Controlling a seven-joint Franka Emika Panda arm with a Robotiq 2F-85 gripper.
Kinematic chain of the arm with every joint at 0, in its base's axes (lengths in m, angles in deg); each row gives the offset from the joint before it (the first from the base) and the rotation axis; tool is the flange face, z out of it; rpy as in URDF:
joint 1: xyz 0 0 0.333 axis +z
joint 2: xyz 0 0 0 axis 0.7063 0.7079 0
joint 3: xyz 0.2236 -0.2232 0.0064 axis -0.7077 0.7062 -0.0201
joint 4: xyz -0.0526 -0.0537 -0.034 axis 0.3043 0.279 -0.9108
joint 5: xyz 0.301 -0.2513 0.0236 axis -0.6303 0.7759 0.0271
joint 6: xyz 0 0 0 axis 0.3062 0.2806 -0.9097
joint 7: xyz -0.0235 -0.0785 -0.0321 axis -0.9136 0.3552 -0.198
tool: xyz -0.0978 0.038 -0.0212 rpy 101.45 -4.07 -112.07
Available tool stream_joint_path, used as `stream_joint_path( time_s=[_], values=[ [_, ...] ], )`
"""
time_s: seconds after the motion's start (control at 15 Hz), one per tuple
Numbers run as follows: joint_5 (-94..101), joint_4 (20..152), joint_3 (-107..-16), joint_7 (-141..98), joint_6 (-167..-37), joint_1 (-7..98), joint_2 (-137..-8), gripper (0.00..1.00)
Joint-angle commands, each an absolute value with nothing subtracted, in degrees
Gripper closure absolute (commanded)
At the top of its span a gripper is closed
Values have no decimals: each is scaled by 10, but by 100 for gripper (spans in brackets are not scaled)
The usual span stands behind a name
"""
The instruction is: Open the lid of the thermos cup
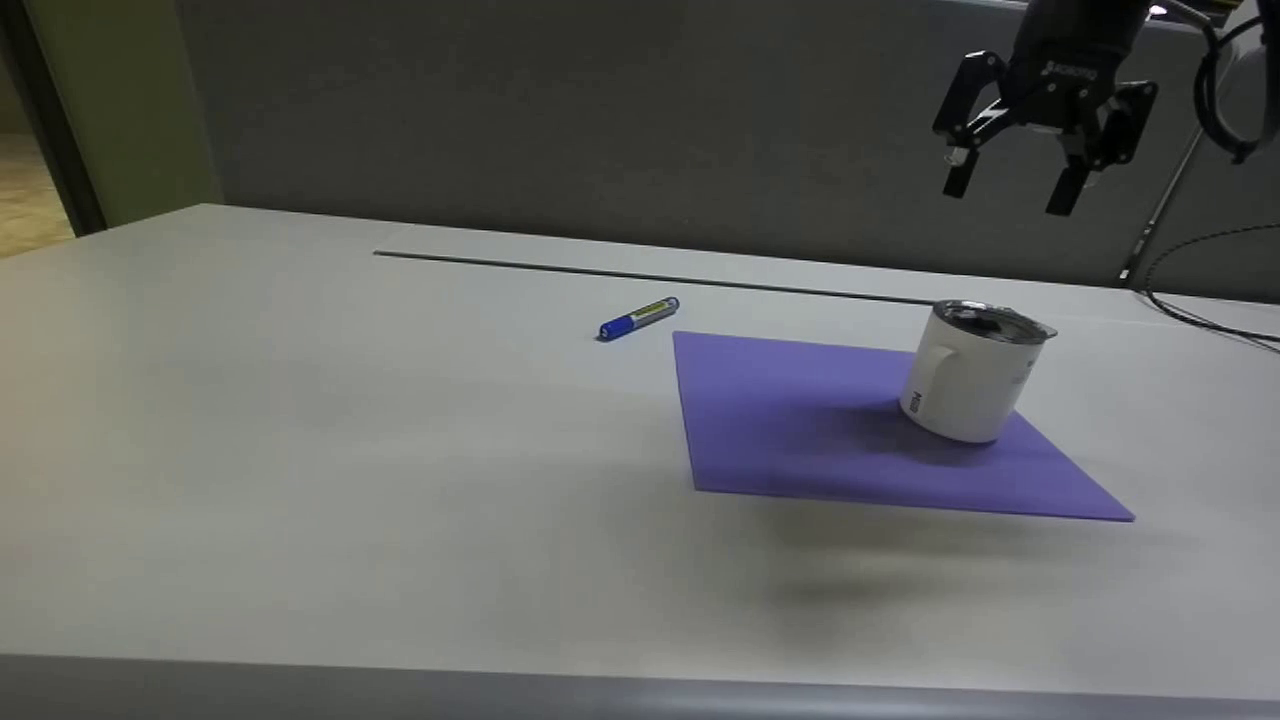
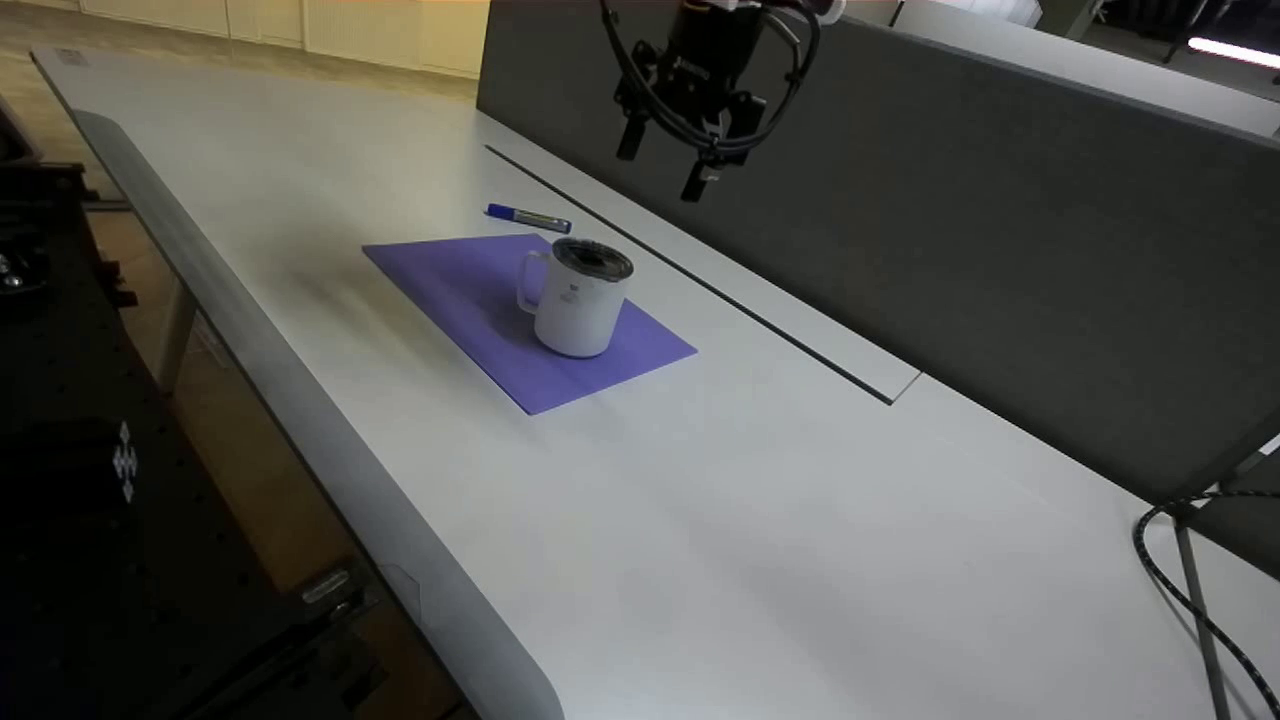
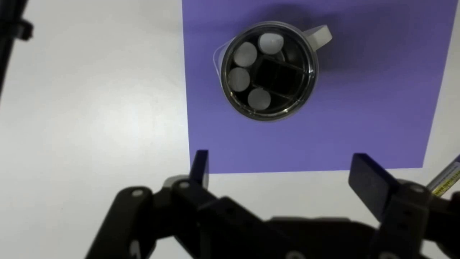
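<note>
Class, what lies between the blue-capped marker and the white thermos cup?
From marker to thermos cup, in an exterior view: a little white tabletop, then the purple sheet.

Wrist view: marker (image 3: 445,179) cropped at right edge, thermos cup (image 2: 578,312) mostly hidden under lid (image 3: 270,72).

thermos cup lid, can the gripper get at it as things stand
Probably yes: the gripper hangs open, higher than the thermos cup, and nothing shows in the way of the lid, whose top is uncovered.

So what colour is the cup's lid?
The lid looks dark, with four pale grey round spots; it shows best in the wrist view.
</note>
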State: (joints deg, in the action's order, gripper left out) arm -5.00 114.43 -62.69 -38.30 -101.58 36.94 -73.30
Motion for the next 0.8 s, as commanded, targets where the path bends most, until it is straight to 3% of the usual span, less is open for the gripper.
stream_joint_path(
  time_s=[0.0, 0.73],
  values=[
    [-48, 1142, -624, -380, -997, 369, -740, 0],
    [-50, 1143, -626, -383, -1007, 370, -733, 0]
  ],
)
